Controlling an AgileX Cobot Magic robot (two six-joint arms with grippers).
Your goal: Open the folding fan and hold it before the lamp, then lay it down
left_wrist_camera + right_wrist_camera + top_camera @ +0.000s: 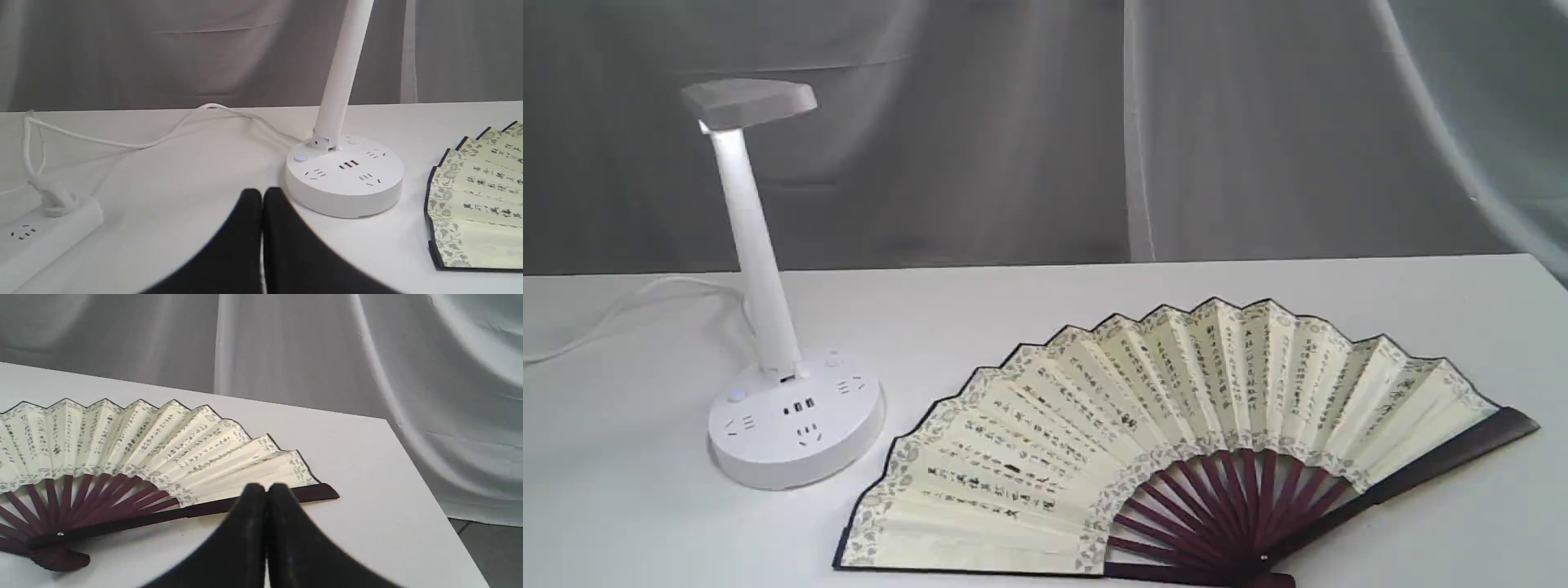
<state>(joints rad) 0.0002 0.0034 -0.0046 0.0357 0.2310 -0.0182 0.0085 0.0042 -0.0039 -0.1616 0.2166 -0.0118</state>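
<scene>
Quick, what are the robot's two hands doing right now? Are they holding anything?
Left gripper: shut, holding nothing.
Right gripper: shut, holding nothing; the folding fan lies loose beyond it.

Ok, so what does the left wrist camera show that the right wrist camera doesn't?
Only the left wrist view: the lamp with its base and column, its white cord, a power strip, and the shut left pincer. Only the right wrist view: the maroon ribs, pivot and dark guard of the folding fan, a corner of the table, and the shut right pincer. Both: the fan's cream pleated leaf lying spread on the white table, with the grey curtain behind.
</scene>
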